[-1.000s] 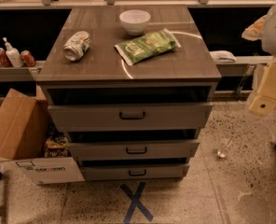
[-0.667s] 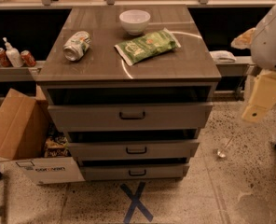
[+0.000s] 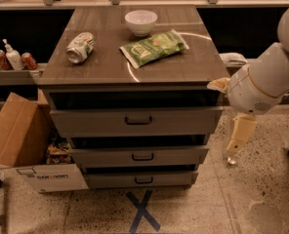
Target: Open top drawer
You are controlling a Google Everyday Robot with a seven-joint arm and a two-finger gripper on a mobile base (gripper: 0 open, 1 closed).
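Off the worktop's point(image 3: 193, 68) front-right corner, claw point(image 3: 238, 139) hangs apart from top drawer point(image 3: 134, 122); it is fully open.

The arm point(image 3: 271, 69) comes in from the upper right corner of the frame and slopes down and to the left as a thick white tube. It ends in a rounded white wrist point(image 3: 247, 95) at the right side, about mid-height. A small tan part point(image 3: 218, 85) juts from the wrist's left edge. Below the wrist hangs the gripper point(image 3: 237, 139), cream-coloured and pointing downward with a slight lean to the left, in the lower right of the frame.
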